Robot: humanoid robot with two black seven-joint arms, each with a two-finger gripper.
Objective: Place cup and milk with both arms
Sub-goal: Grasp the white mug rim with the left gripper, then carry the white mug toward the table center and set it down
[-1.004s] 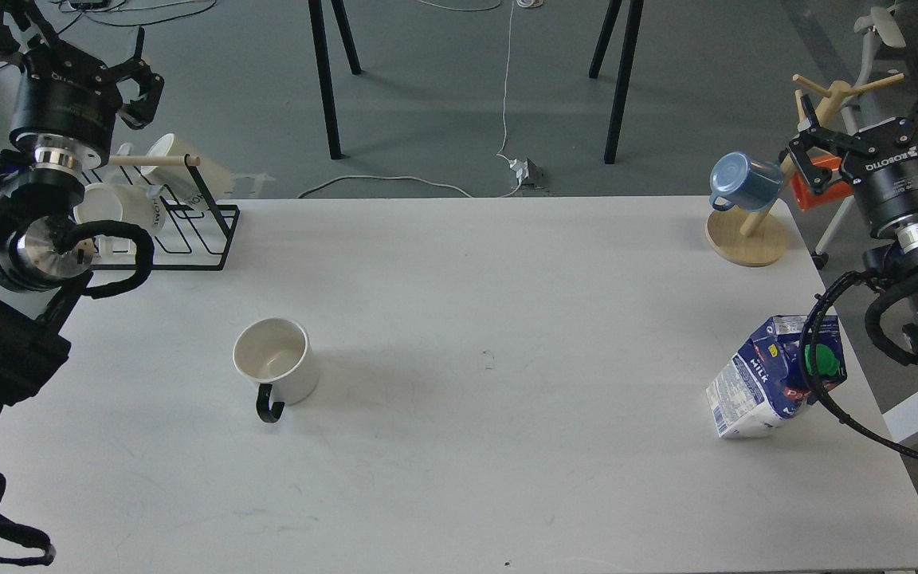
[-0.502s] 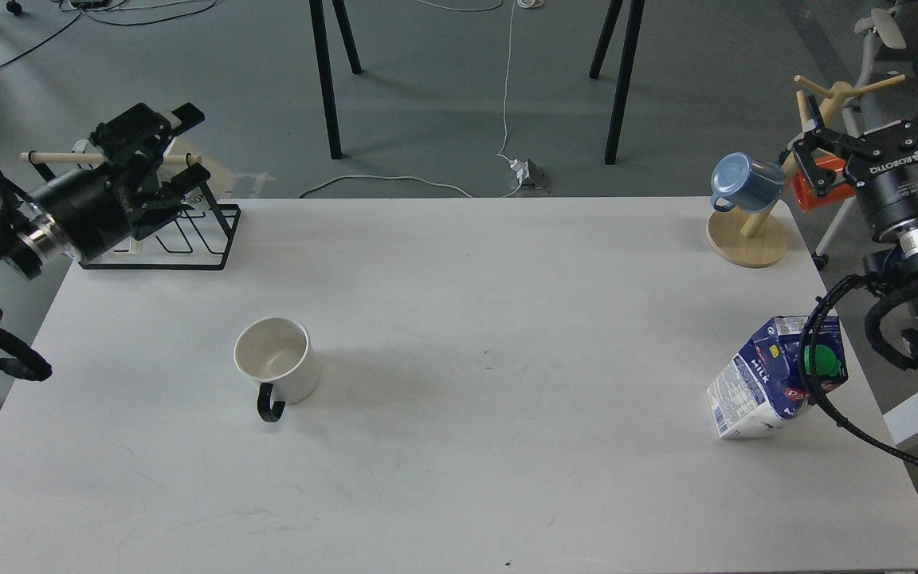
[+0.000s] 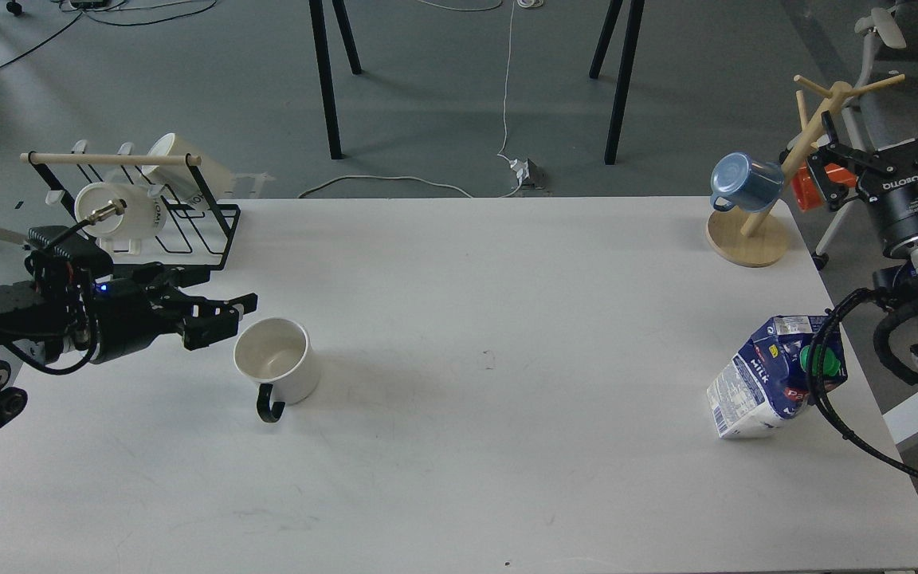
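The cream-white cup [image 3: 277, 368] stands upright on the white table [image 3: 475, 430], left of centre, with its black loop handle [image 3: 269, 406] pointing to the front. My left gripper [image 3: 237, 317] is low and slanting down just left of the cup's rim, open and empty, fingers pointing at it. The dented blue and white milk carton [image 3: 770, 387] with a green cap [image 3: 821, 360] stands upright near the right edge. My right gripper [image 3: 889, 135] is open and empty, raised well above and behind the carton, off the table's right side. A black cable of the right arm crosses the carton's cap.
A black wire rack [image 3: 188, 231] with white lettered mugs [image 3: 112, 211] stands at the back left. A wooden mug tree [image 3: 750, 239] with a blue cup [image 3: 742, 182] and an orange cup [image 3: 806, 190] stands at the back right.
My left arm has swung down from in front of the rack to low over the table, its gripper now beside the cup. My right gripper has shifted slightly to the right. Cup and carton have not moved.
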